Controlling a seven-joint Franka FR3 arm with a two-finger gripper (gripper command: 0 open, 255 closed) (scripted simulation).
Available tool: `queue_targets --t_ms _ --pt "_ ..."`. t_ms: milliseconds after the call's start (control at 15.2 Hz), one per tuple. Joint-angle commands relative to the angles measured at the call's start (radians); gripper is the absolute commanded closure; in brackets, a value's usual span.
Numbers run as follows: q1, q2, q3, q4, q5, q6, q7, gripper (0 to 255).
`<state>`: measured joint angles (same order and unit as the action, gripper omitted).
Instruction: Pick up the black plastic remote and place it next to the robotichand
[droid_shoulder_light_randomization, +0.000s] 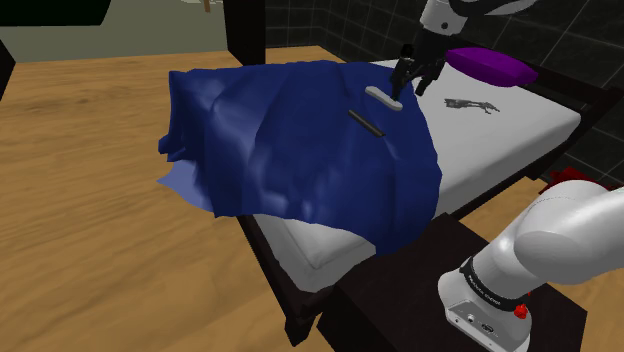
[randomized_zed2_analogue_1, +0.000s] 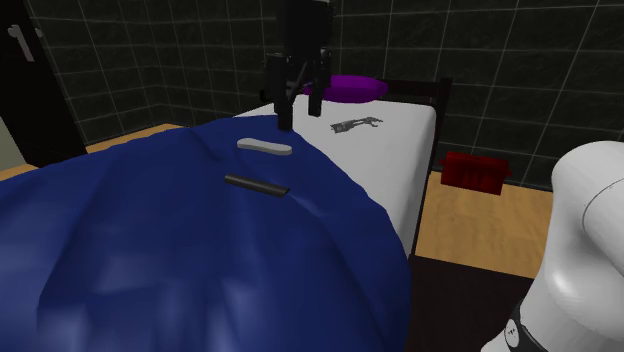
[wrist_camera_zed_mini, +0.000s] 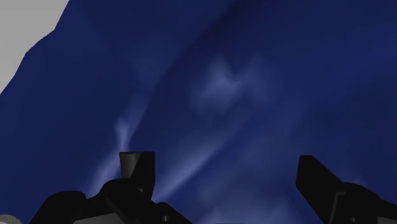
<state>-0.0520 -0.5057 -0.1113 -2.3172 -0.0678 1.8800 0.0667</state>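
Gripper (droid_shoulder_light_randomization: 417, 78) hangs over the bed (droid_shoulder_light_randomization: 300, 320) with its two black fingers spread apart and nothing between them; in the wrist view you look past it (wrist_camera_zed_mini: 226, 175) at rumpled blue blanket (wrist_camera_zed_mini: 254, 76) and a sliver of pale surface off to one side.

You find the black remote (droid_shoulder_light_randomization: 366, 123) lying flat on top of that blanket, a thin dark bar, apart from the fingers. In the second exterior view the black remote (randomized_zed2_analogue_1: 256, 185) sits nearer the camera than the gripper (randomized_zed2_analogue_1: 299, 108). Between them lies a pale oblong object (randomized_zed2_analogue_1: 265, 148), also on the blanket. In the shoulder view the fingertips hover just above one end of the pale oblong object (droid_shoulder_light_randomization: 384, 97); you cannot tell whether they touch it.

Your target spot is further along: the robotic hand (droid_shoulder_light_randomization: 472, 104) lies on the bare white mattress (droid_shoulder_light_randomization: 500, 135), a small dark grey shape, well apart from the black remote and beyond the edge of the blanket. A purple pillow (droid_shoulder_light_randomization: 490, 66) rests at the head of the bed, near the robotic hand (randomized_zed2_analogue_1: 357, 125).

A red object (randomized_zed2_analogue_1: 475, 170) stands on the wooden floor (droid_shoulder_light_randomization: 80, 200) beside the bed, in front of a dark tiled wall (randomized_zed2_analogue_1: 480, 50). The white arm (droid_shoulder_light_randomization: 560, 240) rises from its dark stand (droid_shoulder_light_randomization: 400, 290) at the shoulder view's lower right.
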Motion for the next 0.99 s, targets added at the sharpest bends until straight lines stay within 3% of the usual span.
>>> queue_targets --t_ms 0,924 --pt "-0.006 0.072 -0.017 0.022 -0.007 0.046 -0.017 0" --pt "-0.044 0.597 -0.097 0.304 0.025 0.255 -0.124 0"
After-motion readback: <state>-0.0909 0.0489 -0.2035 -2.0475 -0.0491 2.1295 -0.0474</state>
